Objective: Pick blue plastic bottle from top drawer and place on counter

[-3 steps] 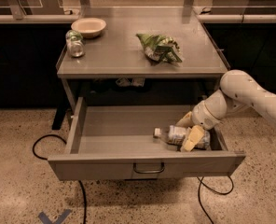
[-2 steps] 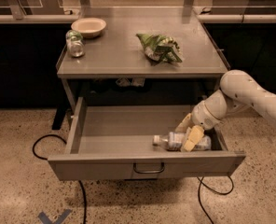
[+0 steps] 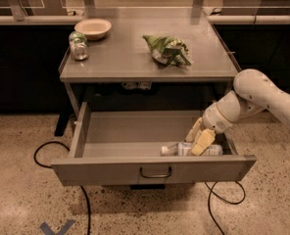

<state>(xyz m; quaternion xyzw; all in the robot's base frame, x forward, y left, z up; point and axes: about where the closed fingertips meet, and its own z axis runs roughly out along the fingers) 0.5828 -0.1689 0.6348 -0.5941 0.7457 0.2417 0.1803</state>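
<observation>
The blue plastic bottle (image 3: 181, 149) lies on its side in the open top drawer (image 3: 152, 169), near the front right, with its white cap pointing left. My gripper (image 3: 198, 137) reaches down into the drawer from the right and sits over the bottle's right half. Its two cream fingers (image 3: 203, 142) stand apart, one behind the bottle and one across it. The bottle rests on the drawer floor. The counter (image 3: 125, 62) is the grey tabletop right above the drawer.
On the counter stand a silver and green drink can and a cream bowl (image 3: 93, 28) at the back left, and a green crumpled bag (image 3: 167, 49) right of centre. Black cables (image 3: 47, 148) lie on the speckled floor beside the drawer.
The bottle has slid toward the drawer's front. My gripper has stayed about where it was, over the bottle.
</observation>
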